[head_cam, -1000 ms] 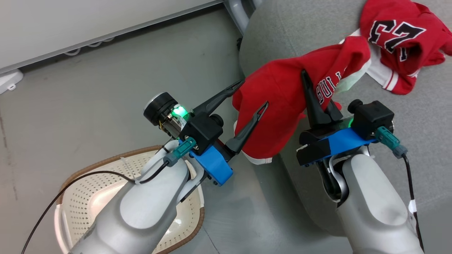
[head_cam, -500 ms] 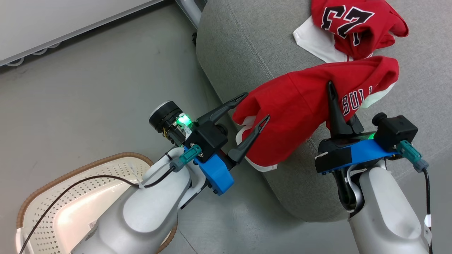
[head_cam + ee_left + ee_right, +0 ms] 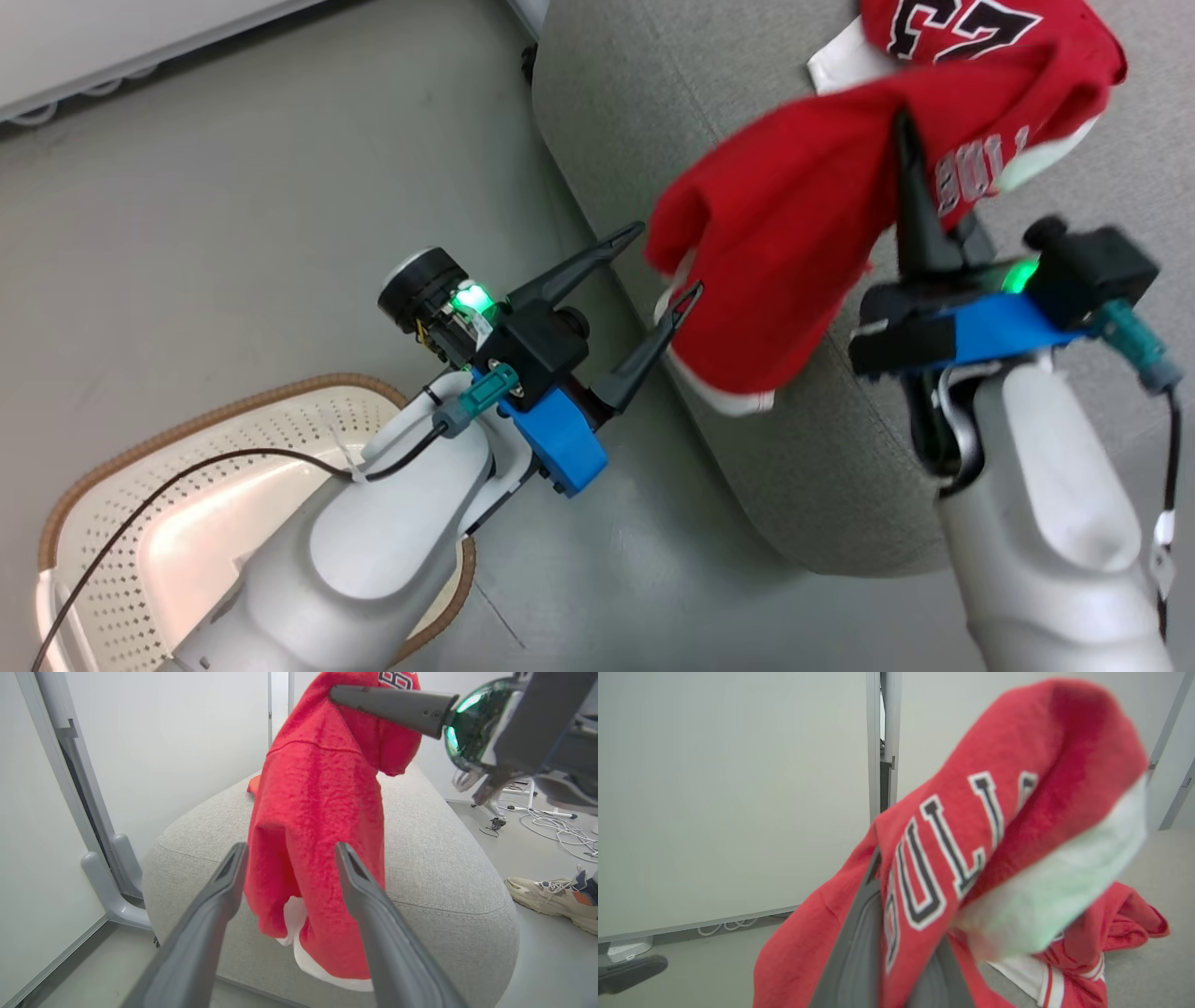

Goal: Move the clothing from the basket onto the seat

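Observation:
My right gripper (image 3: 907,140) is shut on a red garment (image 3: 784,243) printed "BULLS" (image 3: 971,826) and holds it up over the near corner of the grey seat (image 3: 653,93). The cloth hangs down past the seat's edge (image 3: 317,788). My left gripper (image 3: 667,259) stands open beside the garment's white-trimmed hem, its fingers (image 3: 233,868) on either side of the hanging cloth without closing on it. A red jersey with large black numerals (image 3: 943,28) lies on the seat behind the held garment. The cream basket (image 3: 280,434) sits on the floor at lower left, partly hidden by my left arm.
Grey floor lies between basket and seat. A white wall panel and a grey post (image 3: 107,877) stand left of the seat. A person's foot in a pale sneaker (image 3: 546,896) rests on the floor to the seat's right, with loose white cables (image 3: 556,830) behind it.
The head camera has shifted. My right gripper has carried the "BULLS" garment up and farther over the seat, toward the numbered jersey. The left gripper stays open by the hem.

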Robot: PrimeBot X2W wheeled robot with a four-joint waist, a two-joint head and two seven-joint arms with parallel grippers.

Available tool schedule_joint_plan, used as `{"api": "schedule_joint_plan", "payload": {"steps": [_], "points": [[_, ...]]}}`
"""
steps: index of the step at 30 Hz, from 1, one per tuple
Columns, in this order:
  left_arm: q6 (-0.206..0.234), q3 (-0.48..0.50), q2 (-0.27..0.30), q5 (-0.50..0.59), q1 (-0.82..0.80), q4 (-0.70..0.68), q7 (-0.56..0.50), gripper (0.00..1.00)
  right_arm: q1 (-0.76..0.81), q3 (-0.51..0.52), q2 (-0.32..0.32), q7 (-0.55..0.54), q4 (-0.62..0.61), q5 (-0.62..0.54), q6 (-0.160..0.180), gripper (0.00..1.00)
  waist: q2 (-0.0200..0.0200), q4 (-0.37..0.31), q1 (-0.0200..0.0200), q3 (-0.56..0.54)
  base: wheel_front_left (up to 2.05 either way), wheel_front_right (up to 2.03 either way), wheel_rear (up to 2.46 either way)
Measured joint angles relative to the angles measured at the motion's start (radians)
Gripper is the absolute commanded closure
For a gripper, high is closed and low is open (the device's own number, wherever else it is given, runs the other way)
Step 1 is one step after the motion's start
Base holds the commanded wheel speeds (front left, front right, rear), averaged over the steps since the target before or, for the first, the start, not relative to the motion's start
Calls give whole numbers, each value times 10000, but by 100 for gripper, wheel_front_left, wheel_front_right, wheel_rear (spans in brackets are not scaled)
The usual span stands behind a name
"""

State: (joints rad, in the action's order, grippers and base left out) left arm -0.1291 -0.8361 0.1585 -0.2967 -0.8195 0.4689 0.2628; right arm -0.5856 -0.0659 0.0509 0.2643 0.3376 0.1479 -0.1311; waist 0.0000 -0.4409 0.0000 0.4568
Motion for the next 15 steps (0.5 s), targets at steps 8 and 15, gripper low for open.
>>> {"api": "schedule_joint_plan", "payload": {"steps": [8, 15], "points": [[33, 56, 245, 142, -360, -117, -56, 0, -2000, 761, 796, -2, -1018, -520, -2, 100, 0, 122, 0, 910, 0, 0, 0], [35, 136, 640, 293, -923, -403, -267, 0, -3478, 2631, 2211, 0, -1657, -222, -2, 100, 0, 214, 1, 2038, 0, 0, 0]]}}
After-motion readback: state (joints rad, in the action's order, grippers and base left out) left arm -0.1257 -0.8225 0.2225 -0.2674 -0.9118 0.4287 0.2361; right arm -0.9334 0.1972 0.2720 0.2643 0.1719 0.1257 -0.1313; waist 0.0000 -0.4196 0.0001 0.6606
